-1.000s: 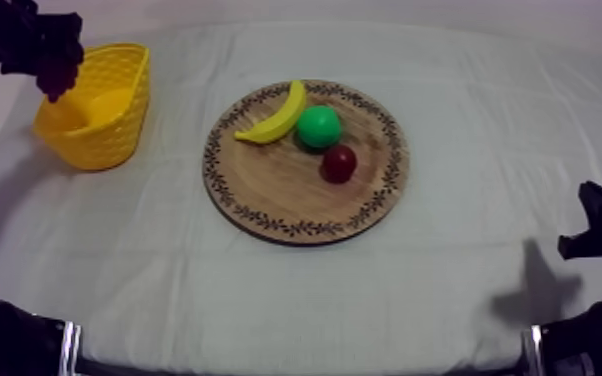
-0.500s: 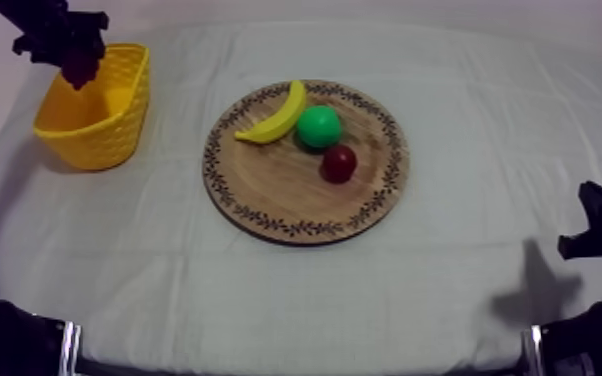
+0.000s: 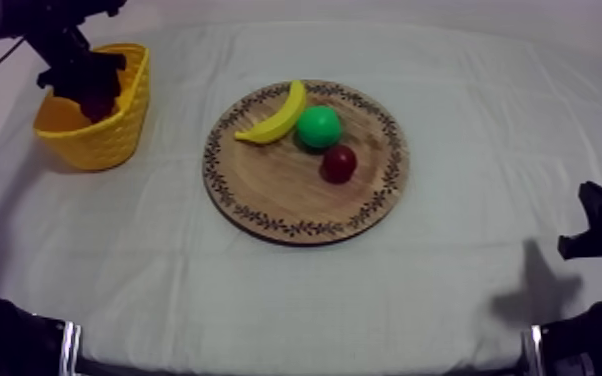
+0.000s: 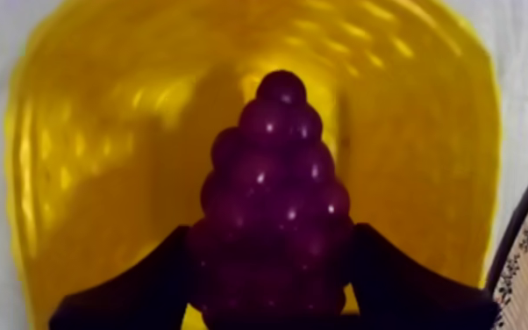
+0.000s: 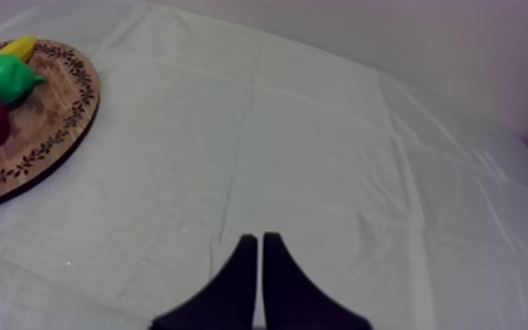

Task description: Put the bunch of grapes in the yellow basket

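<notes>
Top view: one yellow basket (image 3: 100, 140), ten o'clock from one wooden board (image 3: 275, 200) bearing one banana (image 3: 275, 115), one pear (image 3: 318, 127), one small red fruit (image 3: 339, 163). Left wrist: left gripper (image 4: 272, 268) grasps one bunch of grapes (image 4: 272, 175) over the yellow basket. Right wrist: right gripper (image 5: 255, 254) clenched, empty.

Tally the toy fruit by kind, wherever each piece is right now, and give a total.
banana: 1
pear: 1
small red fruit: 1
grapes: 1
Total: 4
</notes>
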Robot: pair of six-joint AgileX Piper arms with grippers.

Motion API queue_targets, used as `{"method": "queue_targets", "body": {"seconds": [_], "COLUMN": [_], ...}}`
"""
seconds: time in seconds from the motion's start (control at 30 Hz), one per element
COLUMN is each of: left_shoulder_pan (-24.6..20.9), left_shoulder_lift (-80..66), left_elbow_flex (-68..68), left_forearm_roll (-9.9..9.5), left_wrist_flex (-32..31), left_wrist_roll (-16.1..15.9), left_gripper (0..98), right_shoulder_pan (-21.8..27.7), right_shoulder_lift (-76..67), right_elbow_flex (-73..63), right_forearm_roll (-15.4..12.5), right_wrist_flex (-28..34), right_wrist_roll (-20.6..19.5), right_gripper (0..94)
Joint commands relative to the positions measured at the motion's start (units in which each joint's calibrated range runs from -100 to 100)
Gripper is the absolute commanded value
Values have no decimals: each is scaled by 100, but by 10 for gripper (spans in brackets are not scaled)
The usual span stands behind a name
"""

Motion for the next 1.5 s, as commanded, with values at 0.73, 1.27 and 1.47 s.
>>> {"method": "queue_targets", "body": {"seconds": [0.73, 1.27, 1.47], "left_shoulder_pan": [39, 21, 27], "left_shoulder_lift": [-712, -4055, -5186], "left_elbow_flex": [135, 3328, 4582], "left_forearm_roll": [-29, -93, -33], "left_wrist_flex": [42, -647, -881], "left_wrist_roll": [11, -45, -71], "left_gripper": [858, 481, 392], "right_shoulder_pan": [1, 1, 1], "right_shoulder_lift": [2, 2, 2], "right_elbow_flex": [-1, -1, -1], "right_forearm_roll": [1, 1, 1], "right_wrist_flex": [-1, -1, -1], "right_wrist_roll": [-2, -2, 0], "right_gripper": [3, 3, 3]}}
